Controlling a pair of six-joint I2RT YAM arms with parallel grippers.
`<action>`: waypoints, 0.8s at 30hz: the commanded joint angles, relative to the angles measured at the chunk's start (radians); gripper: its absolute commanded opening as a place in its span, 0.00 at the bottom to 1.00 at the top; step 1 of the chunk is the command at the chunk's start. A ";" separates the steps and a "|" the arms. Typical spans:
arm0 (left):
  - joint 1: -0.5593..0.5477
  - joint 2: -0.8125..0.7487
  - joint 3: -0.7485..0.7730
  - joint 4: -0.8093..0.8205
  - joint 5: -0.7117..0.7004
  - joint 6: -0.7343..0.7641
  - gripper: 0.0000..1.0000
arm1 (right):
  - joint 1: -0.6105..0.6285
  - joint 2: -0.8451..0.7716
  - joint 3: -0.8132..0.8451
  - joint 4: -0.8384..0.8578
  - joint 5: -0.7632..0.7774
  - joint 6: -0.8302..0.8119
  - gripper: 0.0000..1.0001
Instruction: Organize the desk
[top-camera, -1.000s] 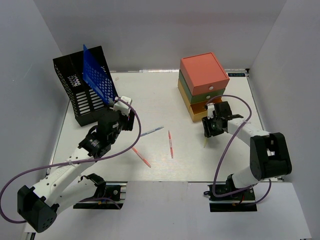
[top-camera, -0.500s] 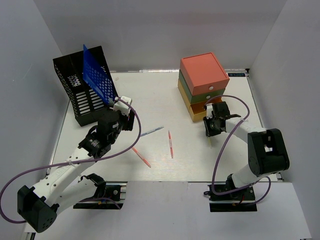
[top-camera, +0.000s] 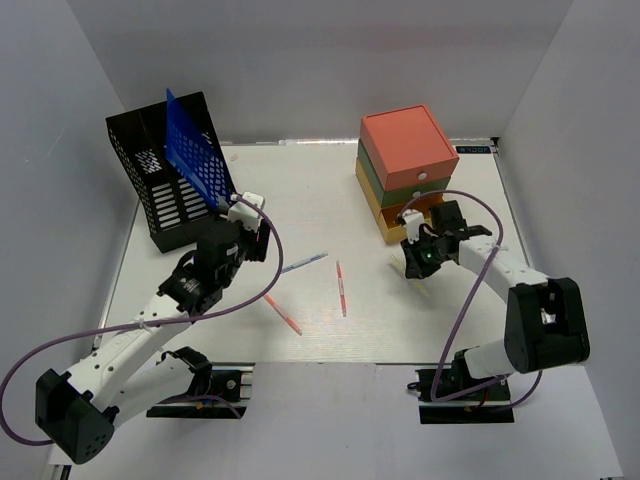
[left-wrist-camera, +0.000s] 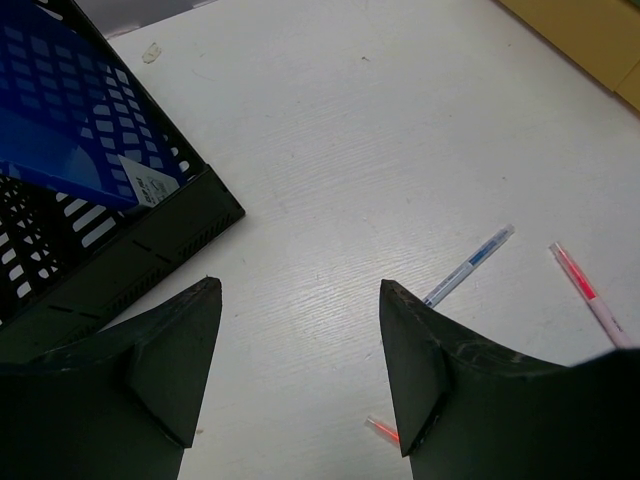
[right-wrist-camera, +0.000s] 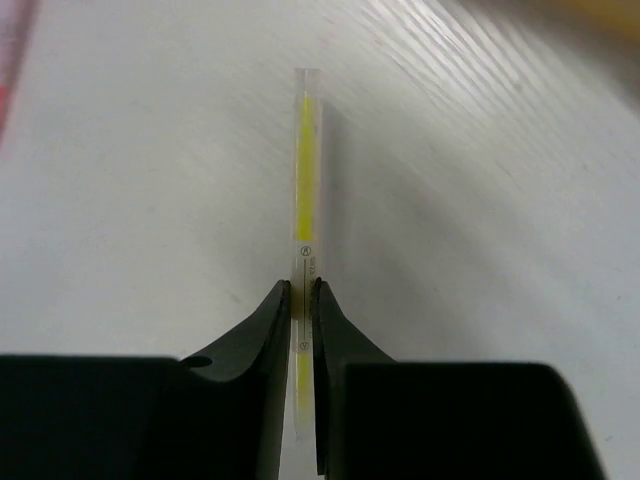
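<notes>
A: What differs from a second ago?

B: The right gripper (right-wrist-camera: 300, 292) has pinched in on the slim translucent yellow plastic pen (right-wrist-camera: 304, 140). Its two black fingers now clamp the barrel near its middle, where before they stood apart over it. The pen appears to hang just above the large flat white matte desk (top-camera: 330, 190), just in front of the stacked orange, green and yellow drawer box (top-camera: 405, 160).

A: And the left gripper (left-wrist-camera: 298, 290)?

B: Unmoved, spread wide and empty, it hangs over the desk beside the black mesh file rack (left-wrist-camera: 120, 250).

A: What does that mean for the tidying?

B: Probably the yellow pen is secured and already being lifted. The blue-and-white pen (top-camera: 303, 263), the red pen (top-camera: 342, 288) and the second red pen (top-camera: 283, 314) lie loose mid-desk.
</notes>
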 joint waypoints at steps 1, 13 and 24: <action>-0.005 0.006 -0.009 0.006 0.000 -0.004 0.74 | -0.001 -0.051 0.101 -0.152 -0.188 -0.182 0.02; -0.005 0.014 -0.029 0.021 0.003 0.012 0.74 | 0.002 -0.154 0.276 -0.117 -0.084 -0.645 0.00; -0.015 0.025 -0.041 0.032 0.019 0.021 0.75 | -0.006 -0.071 0.218 0.177 0.080 -1.121 0.00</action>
